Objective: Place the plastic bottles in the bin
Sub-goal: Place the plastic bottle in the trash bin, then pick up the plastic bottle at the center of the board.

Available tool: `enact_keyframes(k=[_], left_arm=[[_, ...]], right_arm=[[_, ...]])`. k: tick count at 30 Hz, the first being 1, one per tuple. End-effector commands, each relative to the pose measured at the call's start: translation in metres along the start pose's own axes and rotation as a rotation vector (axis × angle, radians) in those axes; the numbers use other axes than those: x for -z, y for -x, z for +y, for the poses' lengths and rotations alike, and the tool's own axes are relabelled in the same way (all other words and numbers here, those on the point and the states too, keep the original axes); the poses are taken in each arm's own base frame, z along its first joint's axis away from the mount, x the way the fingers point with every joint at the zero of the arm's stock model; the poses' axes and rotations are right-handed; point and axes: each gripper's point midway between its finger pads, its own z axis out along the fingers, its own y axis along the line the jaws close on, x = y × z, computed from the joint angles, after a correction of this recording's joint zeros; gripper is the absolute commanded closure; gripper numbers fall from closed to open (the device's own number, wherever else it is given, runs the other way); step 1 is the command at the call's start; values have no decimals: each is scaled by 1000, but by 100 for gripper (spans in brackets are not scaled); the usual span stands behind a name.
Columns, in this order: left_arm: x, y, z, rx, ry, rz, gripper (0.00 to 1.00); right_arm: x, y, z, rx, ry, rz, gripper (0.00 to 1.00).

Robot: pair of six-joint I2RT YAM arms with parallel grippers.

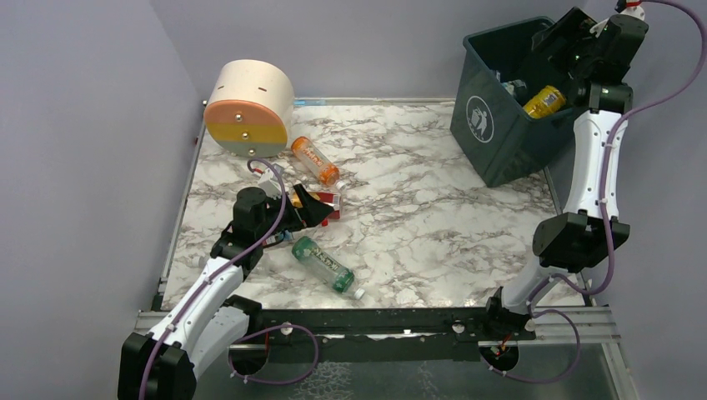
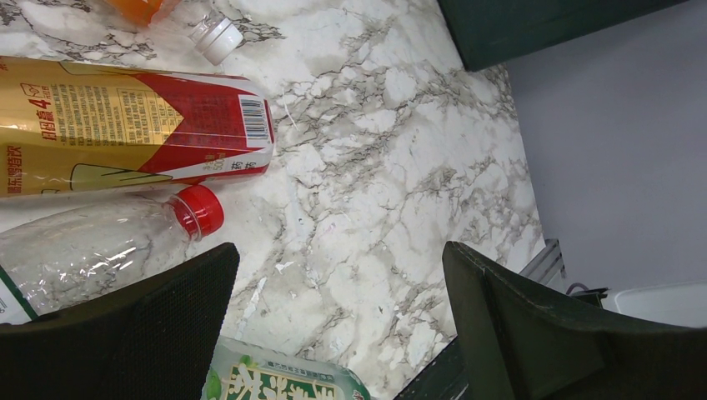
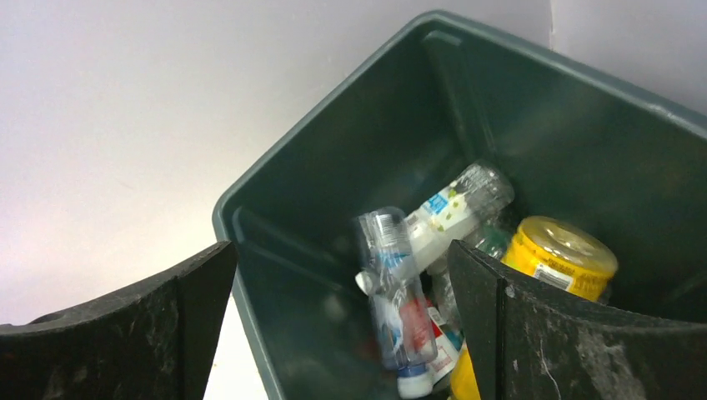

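Bin (image 1: pixel 500 125): at the far right corner of the table (image 1: pixel 433 217).
Right gripper (image 3: pixel 340 250): above the bin's open mouth, fingers wide apart, nothing between them.
Inside the bin: yellow bottle (image 3: pixel 559 258), blurred clear bottle (image 3: pixel 392 283) and others heaped at the bottom.
Left gripper (image 2: pixel 339 250): well left of the bin, low over the table, fingers wide apart, empty.
Outside the bin: orange bottle (image 1: pixel 315 161), red-label bottle (image 2: pixel 125 125), red-capped clear bottle (image 2: pixel 100 250) and green bottle (image 1: pixel 323 264), all lying well left of it.
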Motion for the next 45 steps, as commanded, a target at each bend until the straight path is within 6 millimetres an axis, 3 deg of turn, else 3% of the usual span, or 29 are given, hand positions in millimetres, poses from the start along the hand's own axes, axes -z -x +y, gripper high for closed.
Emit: enact_keyframes(k=[1,8,13,17,23,28,32,35,40,45], left_arm=[[2,14,-14,-30,-41,-26,1],[5,15,-15,5,-10,-10,1],[13,11,-9,69,85,48,1],[23,7,1,145,189,62,1],[36,-14,15,329,309,101,1],[52,-23,37,400,453,68,1],[63,-5,43,393,519,-28,1],[66,10,42,343,527,-79,1],[65,36,28,232,477,-130,1],[69,67,-4,78,361,-185,1]], right_arm=[[16,4,18,-10,84,2,0],[44,-12,61,-23,303,105,0],[69,-49,109,20,440,196,0],[96,-102,157,77,558,306,0],[139,-181,189,134,684,458,2],[196,-267,220,226,817,649,3],[237,-343,220,273,868,803,4],[263,-382,216,306,896,884,5],[288,-419,208,325,923,951,7],[305,-447,206,369,938,992,10]])
